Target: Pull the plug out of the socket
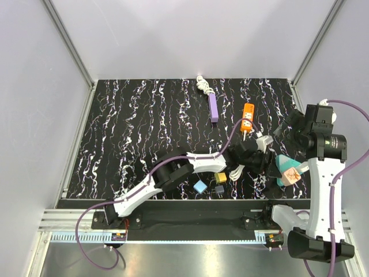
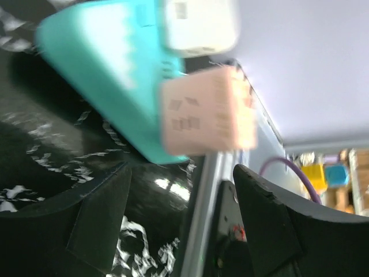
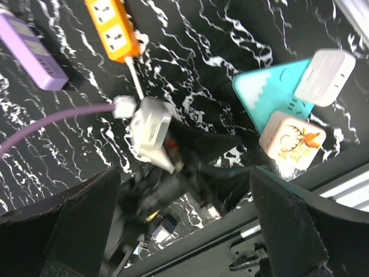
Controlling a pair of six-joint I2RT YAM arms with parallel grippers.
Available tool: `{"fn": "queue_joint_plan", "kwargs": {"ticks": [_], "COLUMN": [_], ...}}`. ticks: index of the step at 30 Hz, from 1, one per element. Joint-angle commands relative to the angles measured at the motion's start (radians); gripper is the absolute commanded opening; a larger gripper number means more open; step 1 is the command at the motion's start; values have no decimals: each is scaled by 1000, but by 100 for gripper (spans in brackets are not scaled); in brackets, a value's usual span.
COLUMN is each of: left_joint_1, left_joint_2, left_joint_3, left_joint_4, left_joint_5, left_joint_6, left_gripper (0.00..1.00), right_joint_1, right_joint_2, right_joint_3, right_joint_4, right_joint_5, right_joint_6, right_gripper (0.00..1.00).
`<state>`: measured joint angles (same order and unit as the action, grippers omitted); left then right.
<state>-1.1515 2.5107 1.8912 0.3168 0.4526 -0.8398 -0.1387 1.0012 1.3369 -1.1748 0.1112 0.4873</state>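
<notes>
Socket strip [image 1: 281, 164], teal, lies at the right edge of the top view, with a pink plug [image 2: 207, 109] and a white plug [image 3: 324, 69] both seated in it. Left gripper [image 2: 181, 176] stands wide with nothing between its fingers, the pink plug just beyond the tips at centre frame of its wrist view. Right gripper [image 3: 184, 173] is fully spread and empty, raised above the strip.
</notes>
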Motion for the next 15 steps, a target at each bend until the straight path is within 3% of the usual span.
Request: {"fn": "queue_joint_plan", "kwargs": {"ticks": [1,5,10,15], "left_joint_1": [16,47,53,55], "left_joint_2": [52,40,123,137], "left_joint_3": [74,-17,101,124], "left_joint_4": [67,198,157,93], "left_joint_5": [-71,-60,63,40], "left_joint_6": [-149,-217,-196,-197], "left_gripper": [75,75,82,83], "right_joint_1": [13,11,13,24], "right_joint_2": [-15,-22,-42,-70], "right_joint_3": [44,48,62,74], "right_joint_4": [18,38,44,50], "right_joint_5": [5,8,-59,-79], "right_joint_6": [-53,-30,-29,-23], "right_gripper": [100,100,100,100]}}
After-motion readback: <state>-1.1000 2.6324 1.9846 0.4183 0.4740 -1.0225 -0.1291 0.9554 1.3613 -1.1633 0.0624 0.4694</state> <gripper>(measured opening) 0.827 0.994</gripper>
